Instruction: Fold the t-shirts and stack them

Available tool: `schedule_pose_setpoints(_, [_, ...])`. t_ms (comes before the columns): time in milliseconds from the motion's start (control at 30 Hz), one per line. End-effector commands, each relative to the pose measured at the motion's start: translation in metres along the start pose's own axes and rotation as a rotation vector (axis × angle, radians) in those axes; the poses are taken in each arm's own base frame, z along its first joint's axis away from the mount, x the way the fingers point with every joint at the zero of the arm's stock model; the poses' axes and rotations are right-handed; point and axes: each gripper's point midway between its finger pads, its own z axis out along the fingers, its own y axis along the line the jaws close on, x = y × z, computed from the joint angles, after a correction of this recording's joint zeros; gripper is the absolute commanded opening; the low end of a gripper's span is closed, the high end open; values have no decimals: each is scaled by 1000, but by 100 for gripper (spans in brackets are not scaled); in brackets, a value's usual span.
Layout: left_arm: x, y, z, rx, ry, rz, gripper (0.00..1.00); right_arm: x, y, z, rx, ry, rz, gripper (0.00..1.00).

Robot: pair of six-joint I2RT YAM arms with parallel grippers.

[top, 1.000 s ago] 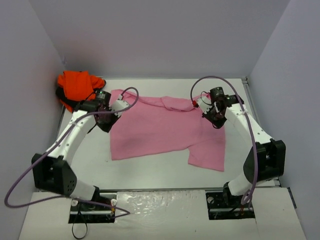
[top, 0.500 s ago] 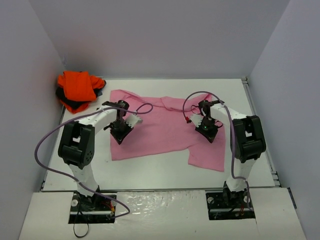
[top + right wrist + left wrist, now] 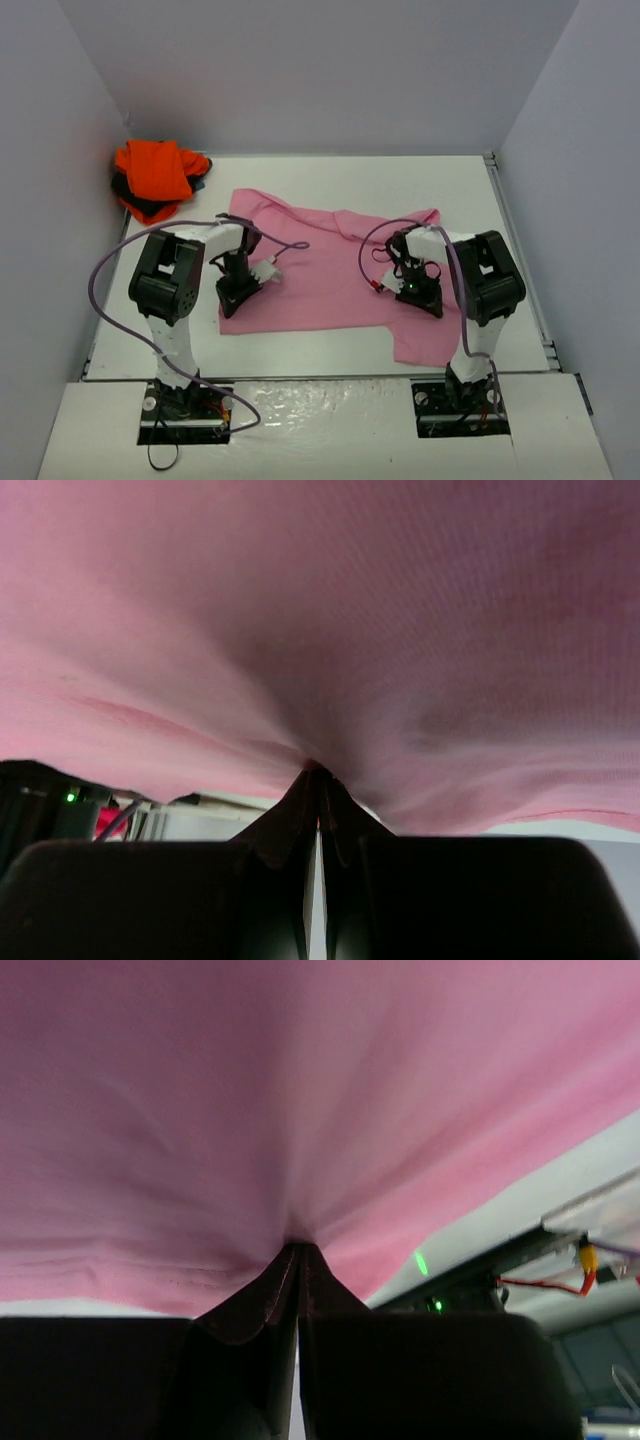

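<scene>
The pink t-shirt point(image 3: 330, 270) lies spread on the white table, partly drawn toward the near edge. My left gripper point(image 3: 232, 298) is shut and presses down on its near left part; in the left wrist view the fingertips point(image 3: 298, 1252) press on the pink cloth point(image 3: 300, 1110), which stretches away taut. My right gripper point(image 3: 425, 297) is shut and presses down on the shirt's near right part; in the right wrist view the fingertips point(image 3: 316, 772) press on the pink cloth point(image 3: 330, 610). The orange t-shirt point(image 3: 155, 170) sits folded at the far left corner on top of the dark navy-black shirt point(image 3: 140, 207).
Grey walls close the table point(image 3: 330, 175) on the left, back and right. Purple cables loop from both arms over the shirt. The arm bases stand at the near edge.
Both grippers have pulled back toward the near edge dragging the pink shirt under their shut tips. The shirt's far edge has slid nearer and its right sleeve has shifted down.
</scene>
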Motion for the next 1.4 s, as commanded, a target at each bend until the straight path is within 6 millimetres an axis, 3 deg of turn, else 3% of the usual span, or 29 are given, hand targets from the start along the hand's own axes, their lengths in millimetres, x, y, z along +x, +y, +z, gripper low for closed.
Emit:
schedule_pose_setpoints(0, [64, -18, 20, 48, 168, 93, 0, 35, 36, -7, -51, 101, -113, 0])
schedule_pose_setpoints(133, [79, -21, 8, 1, 113, 61, 0, 35, 46, -28, 11, 32, -128, 0])
schedule_pose_setpoints(267, [67, -15, -19, -96, -12, 69, 0, 6, 21, -63, 180, -141, -81, 7])
schedule_pose_setpoints(433, [20, 6, -80, -258, -237, 24, 0, -30, -20, -123, 385, -329, 24, 1])
schedule_pose_setpoints(533, [-7, 21, -123, -374, -388, -10, 0, -47, -32, -144, 432, -416, 55, 7])
schedule_pose_setpoints(633, [-25, 38, -140, -440, -445, -41, 7, -73, -44, -147, 447, -480, 71, 15])
schedule_pose_setpoints(667, [-32, 45, -141, -457, -449, -52, 7, -81, -46, -145, 439, -489, 74, 28])
schedule_pose_setpoints(800, [-60, 75, -125, -457, -409, -121, 0, -121, -57, -132, 422, -499, 90, 32])
schedule_pose_setpoints(900, [-74, 90, -117, -466, -399, -158, 0, -145, -57, -142, 477, -540, 55, 33])
schedule_pose_setpoints(1000, [-86, 99, -109, -459, -396, -175, 0, -165, -45, -155, 514, -578, -15, 34])
schedule_pose_setpoints(1233, [-96, 110, -119, -509, -441, -204, 0, -190, -22, -199, 623, -698, -79, 34])
schedule_pose_setpoints(1300, [-96, 111, -120, -515, -443, -203, 0, -193, -19, -204, 625, -724, -87, 35])
schedule_pose_setpoints(1367, [-97, 111, -117, -510, -441, -202, 0, -198, -19, -197, 623, -700, -94, 35])
